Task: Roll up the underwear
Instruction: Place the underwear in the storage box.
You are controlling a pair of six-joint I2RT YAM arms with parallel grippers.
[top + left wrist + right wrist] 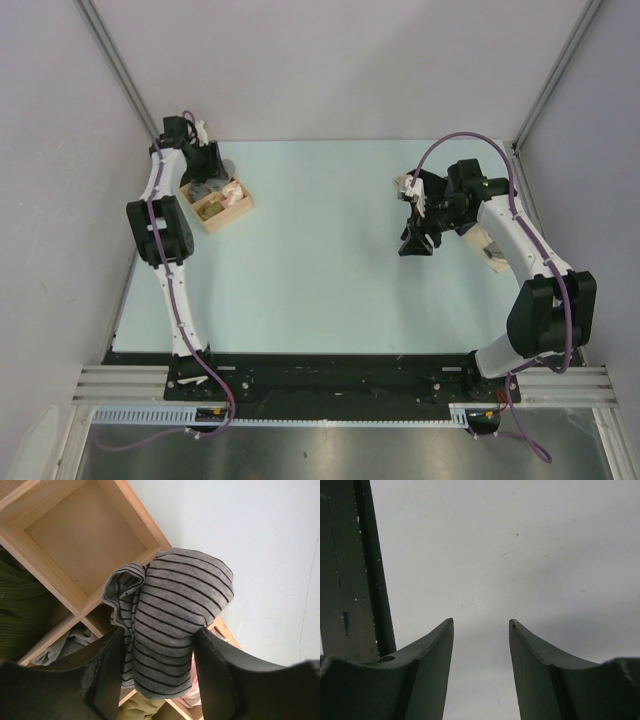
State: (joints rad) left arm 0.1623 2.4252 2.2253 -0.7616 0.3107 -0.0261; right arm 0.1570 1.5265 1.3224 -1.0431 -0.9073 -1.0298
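Note:
The underwear (pixel 175 610) is a rolled bundle of grey cloth with thin dark stripes. In the left wrist view it sits between the two fingers of my left gripper (pixel 160 632), which is shut on it, both fingers against the cloth. It hangs just above a wooden compartment box (pixel 45 560), over the divider beside an empty compartment. From above, my left gripper (pixel 205 165) is at the table's far left over the box (pixel 222 205), and the arm hides most of the roll. My right gripper (pixel 416 245) hovers open at the right, with only bare table between its fingers (pixel 445 645).
Other compartments of the box hold a dark green garment (pixel 20 610), a pale grey one (pixel 70 645), an olive one (pixel 140 707) and a pink one (pixel 192 695). A dark frame beam lies left of my right gripper. Walls close in the table at the back and sides.

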